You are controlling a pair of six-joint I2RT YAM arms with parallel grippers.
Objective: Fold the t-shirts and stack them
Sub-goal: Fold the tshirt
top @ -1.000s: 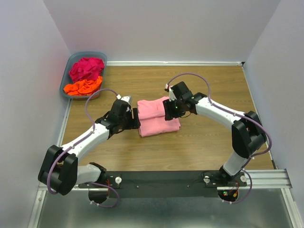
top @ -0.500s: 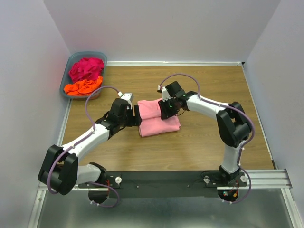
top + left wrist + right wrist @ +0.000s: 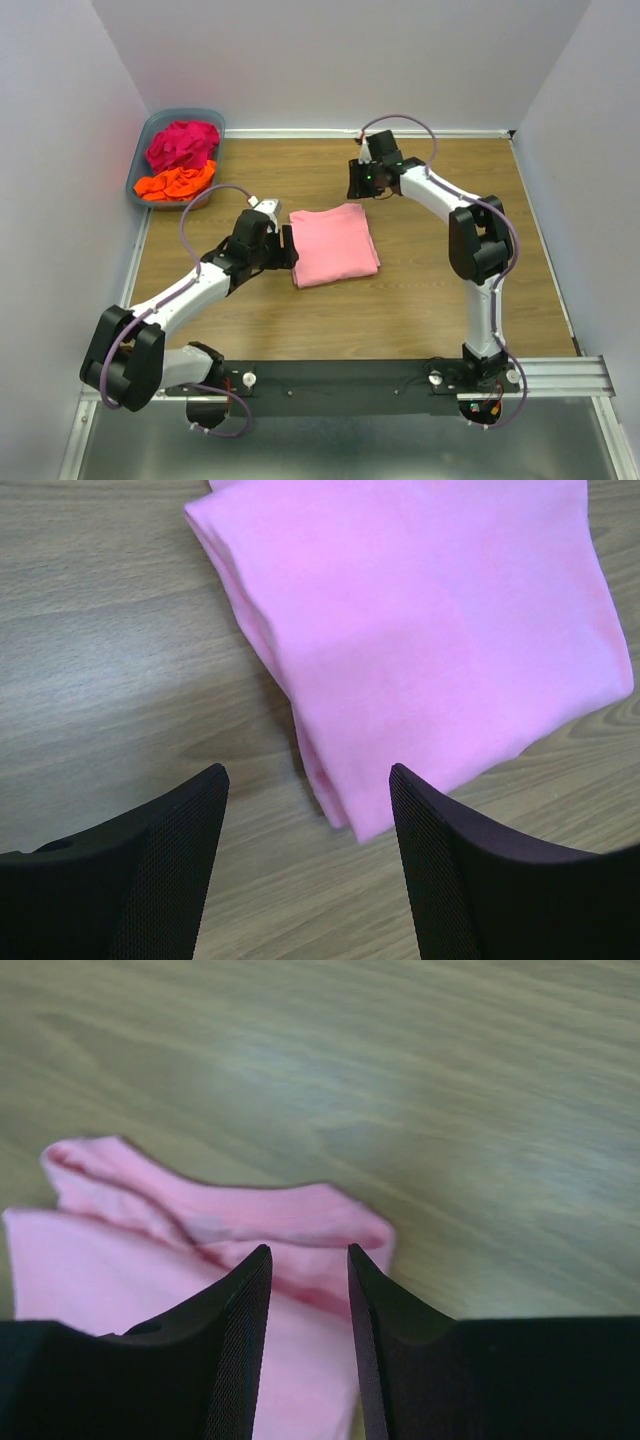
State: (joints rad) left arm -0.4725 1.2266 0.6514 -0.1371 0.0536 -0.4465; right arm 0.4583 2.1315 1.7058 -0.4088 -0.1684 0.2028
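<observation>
T-shirts number three. One light pink t-shirt lies folded on the table, just ahead of the left fingers, which are spread wide and empty. The right fingers, narrowly apart, grip nothing near its far edge. One magenta t-shirt and one orange t-shirt fill one basket, well apart from both.

Grey-blue basket on wooden table

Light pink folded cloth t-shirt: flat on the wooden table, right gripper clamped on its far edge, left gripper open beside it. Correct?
No: the right gripper is clear of the light pink folded t-shirt, gripping nothing; the top external view shows it. Rest stands: flat on the wooden table, left gripper open beside it.
</observation>
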